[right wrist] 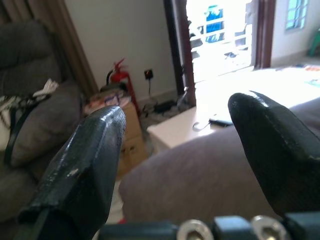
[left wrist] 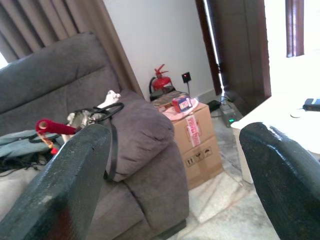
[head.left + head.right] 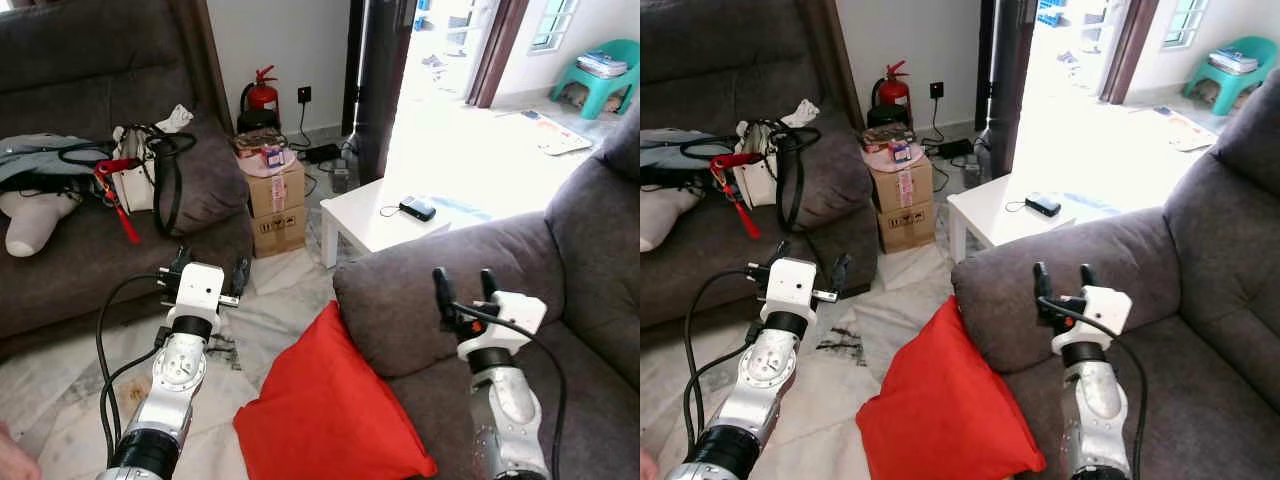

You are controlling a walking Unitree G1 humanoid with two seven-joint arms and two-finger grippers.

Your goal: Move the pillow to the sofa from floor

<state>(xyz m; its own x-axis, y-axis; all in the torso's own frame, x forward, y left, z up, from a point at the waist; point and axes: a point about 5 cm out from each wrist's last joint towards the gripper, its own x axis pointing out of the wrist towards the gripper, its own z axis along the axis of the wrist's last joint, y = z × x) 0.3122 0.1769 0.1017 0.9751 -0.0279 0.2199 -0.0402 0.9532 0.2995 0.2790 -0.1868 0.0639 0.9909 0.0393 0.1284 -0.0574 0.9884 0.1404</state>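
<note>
The red pillow (image 3: 330, 405) is on the floor (image 3: 60, 400), leaning against the grey sofa (image 3: 440, 290) armrest. Left tool (image 3: 207, 268) and right tool (image 3: 462, 285) both hover spread, holding nothing.

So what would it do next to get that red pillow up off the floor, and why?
Probably lower both arms toward the red pillow. It leans on the floor against the grey sofa, between the arms. The left gripper and right gripper are open, empty, and raised above it, so they must come down on either side before squeezing.
</note>
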